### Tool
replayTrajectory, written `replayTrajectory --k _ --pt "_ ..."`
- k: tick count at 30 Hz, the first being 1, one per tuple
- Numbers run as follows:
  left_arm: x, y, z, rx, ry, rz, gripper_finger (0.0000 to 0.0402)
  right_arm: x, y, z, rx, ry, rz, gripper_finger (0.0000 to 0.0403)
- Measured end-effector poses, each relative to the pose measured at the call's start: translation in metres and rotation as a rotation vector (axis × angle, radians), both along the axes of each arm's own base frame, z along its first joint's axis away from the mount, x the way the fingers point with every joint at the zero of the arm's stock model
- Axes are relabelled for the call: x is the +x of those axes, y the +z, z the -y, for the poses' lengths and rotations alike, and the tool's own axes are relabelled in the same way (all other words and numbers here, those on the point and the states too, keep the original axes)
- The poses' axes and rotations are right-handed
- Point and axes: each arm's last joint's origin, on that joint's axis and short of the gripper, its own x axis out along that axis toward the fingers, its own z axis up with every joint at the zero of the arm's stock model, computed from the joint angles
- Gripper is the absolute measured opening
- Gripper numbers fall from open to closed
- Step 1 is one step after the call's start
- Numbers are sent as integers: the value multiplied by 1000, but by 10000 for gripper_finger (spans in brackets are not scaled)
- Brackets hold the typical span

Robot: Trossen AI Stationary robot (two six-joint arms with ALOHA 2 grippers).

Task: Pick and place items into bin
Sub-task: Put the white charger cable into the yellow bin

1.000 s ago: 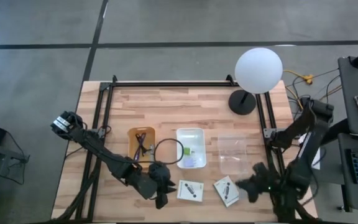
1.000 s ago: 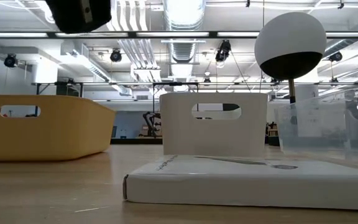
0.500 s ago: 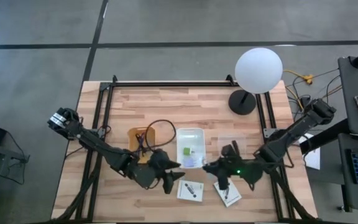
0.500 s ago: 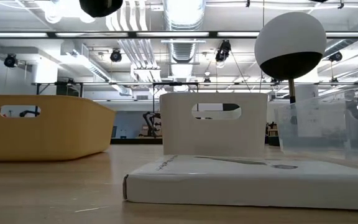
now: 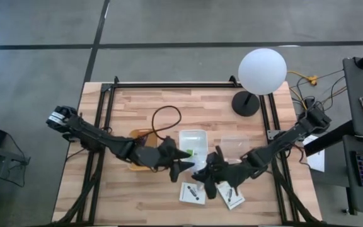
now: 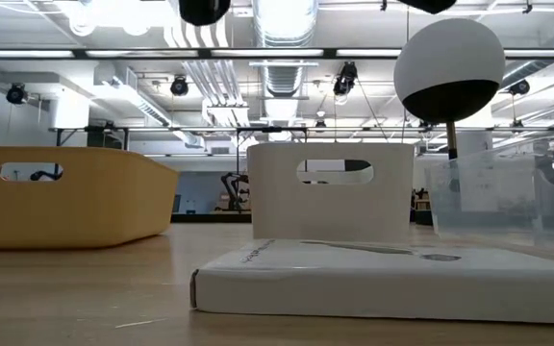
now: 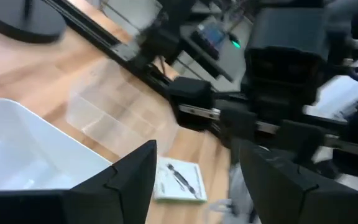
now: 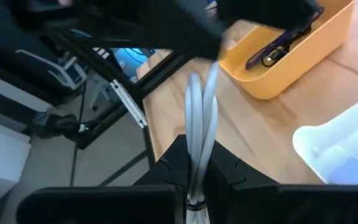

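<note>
My right gripper is pinched on a grey cable, above the tabletop's front edge beside the white bin. My left gripper is spread, over the white bin. Two cards lie at the front edge.

We see a pale striped wooden desk framed by black rails. On it sit a yellow bin, a white bin and a clear bin. Two white cards bear dark prints. A grey cable runs between black fingers. The lamp is white on a black base.
</note>
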Motion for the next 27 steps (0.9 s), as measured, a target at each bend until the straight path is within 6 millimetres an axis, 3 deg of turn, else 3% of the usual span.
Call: replayTrajectory --k 11,23,27 --pt "-8 8 2 26 -217 -12 212 6 -1 0 9 -12 -14 13" --pt "8 -6 0 38 -225 -7 211 10 3 4 23 -16 15 13" --pt "9 -6 -3 53 -213 -5 187 10 2 4 32 -7 8 13"
